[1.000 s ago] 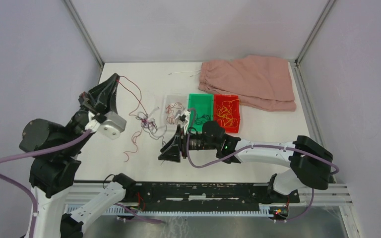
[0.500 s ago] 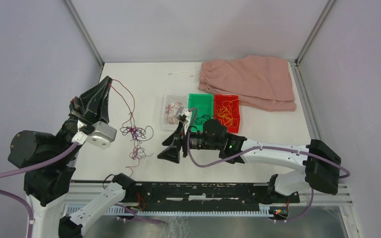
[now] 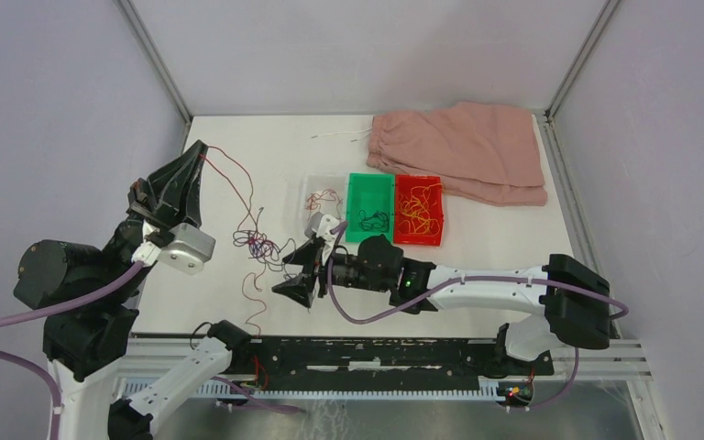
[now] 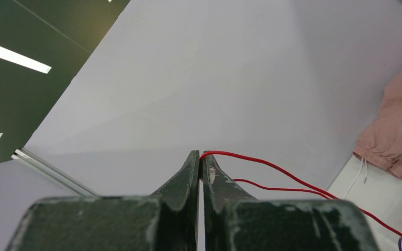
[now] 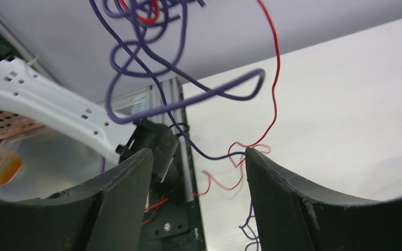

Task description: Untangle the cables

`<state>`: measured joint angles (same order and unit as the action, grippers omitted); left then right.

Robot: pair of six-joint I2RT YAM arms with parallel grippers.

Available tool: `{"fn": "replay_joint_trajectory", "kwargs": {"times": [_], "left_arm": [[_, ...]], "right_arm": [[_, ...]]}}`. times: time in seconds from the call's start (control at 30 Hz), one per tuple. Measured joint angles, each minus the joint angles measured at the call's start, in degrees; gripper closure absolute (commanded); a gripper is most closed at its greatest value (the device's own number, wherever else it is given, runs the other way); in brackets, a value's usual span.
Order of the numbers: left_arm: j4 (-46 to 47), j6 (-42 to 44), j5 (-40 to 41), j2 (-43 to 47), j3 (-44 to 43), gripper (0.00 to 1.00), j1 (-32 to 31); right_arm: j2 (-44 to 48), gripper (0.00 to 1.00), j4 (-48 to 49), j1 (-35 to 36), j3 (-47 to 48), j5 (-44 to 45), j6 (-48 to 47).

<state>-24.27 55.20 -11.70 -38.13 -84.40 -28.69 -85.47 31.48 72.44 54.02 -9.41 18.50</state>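
Note:
My left gripper (image 3: pixel 199 149) is raised at the table's left and is shut on a thin red cable (image 3: pixel 236 180); its tips (image 4: pixel 202 156) pinch the red strand (image 4: pixel 272 167), which trails off to the right. From it hangs a small clump of red and dark purple cables (image 3: pixel 255 242), with a red tail reaching down to the table (image 3: pixel 255 307). My right gripper (image 3: pixel 291 284) is open, just right of and below the clump. In the right wrist view purple loops (image 5: pixel 152 63) and a red strand (image 5: pixel 272 78) hang in front of and above the open gripper (image 5: pixel 199 157).
Three small bins stand mid-table: a clear one (image 3: pixel 323 201) with red wires, a green one (image 3: pixel 369 207) with dark wires, a red one (image 3: pixel 419 210) with yellow wires. A pink cloth (image 3: pixel 463 151) with a white drawstring lies at the back right. The black rail (image 3: pixel 367 353) runs along the near edge.
My right gripper has moved left, closer to the hanging clump. My left gripper has barely moved and now holds still.

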Motion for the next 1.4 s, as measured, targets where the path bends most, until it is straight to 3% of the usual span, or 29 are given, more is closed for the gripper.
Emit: {"fn": "replay_joint_trajectory", "kwargs": {"times": [0.3, 0.83, 1.1, 1.13, 1.27, 1.4], "left_arm": [[-0.09, -0.09, -0.37, -0.11, -0.42, 0.92, 0.00], [-1.25, -0.11, -0.39, -0.17, -1.27, 0.92, 0.00], [-2.19, -0.11, -0.37, -0.24, -1.27, 0.92, 0.00], [-2.23, -0.11, -0.37, -0.24, -1.27, 0.92, 0.00], [-2.27, -0.11, -0.37, -0.24, -1.27, 0.92, 0.00], [-2.32, -0.07, -0.24, -0.24, -1.27, 0.93, 0.00]], "right_arm": [[-1.84, 0.34, 3.63, 0.20, 2.51, 3.37, -5.95], [-8.41, 0.54, 3.63, 0.22, 10.27, 4.48, -7.82], [-9.14, 0.54, 4.76, 0.42, 10.97, 1.25, -6.05], [-9.33, 0.59, 4.79, 0.52, 11.10, 0.83, -5.88], [-10.16, 0.95, 4.63, 0.92, 11.93, 0.17, -5.07], [-10.12, 0.99, 3.28, 0.96, 12.17, 0.02, -4.20]]}}
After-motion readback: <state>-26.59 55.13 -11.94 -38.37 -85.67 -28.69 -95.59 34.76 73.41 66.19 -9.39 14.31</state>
